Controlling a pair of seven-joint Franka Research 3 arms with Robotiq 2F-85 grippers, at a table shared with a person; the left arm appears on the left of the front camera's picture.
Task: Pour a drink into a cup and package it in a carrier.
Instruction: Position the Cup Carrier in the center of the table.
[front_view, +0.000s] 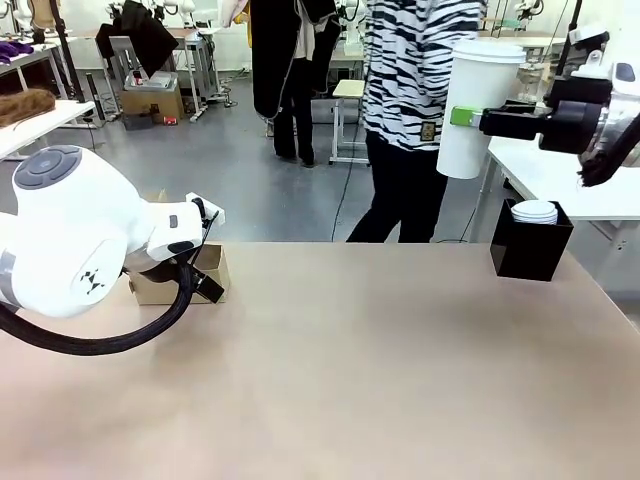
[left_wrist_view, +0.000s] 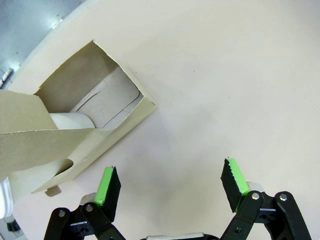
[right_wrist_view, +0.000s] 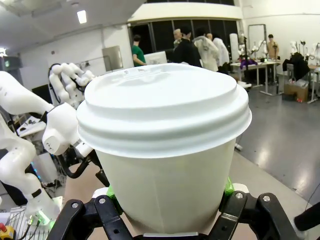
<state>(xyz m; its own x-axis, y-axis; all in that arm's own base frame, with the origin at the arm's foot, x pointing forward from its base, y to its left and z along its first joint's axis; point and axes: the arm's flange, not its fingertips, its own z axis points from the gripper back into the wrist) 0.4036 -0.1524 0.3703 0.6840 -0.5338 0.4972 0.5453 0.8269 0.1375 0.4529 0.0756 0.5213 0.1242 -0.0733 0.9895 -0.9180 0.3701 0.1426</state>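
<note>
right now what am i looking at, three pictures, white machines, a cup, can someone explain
Two white robot arms share a tan table with a person in a striped top. The wide picture looks across the table from between the arms; the other two come from wrist cameras. The left arm hangs over the table, jaws open, beside a brown cardboard carrier. The right arm holds a lidded white cup in the air, jaws shut on its sides. A black box at the far right holds what look like white lids.
</note>
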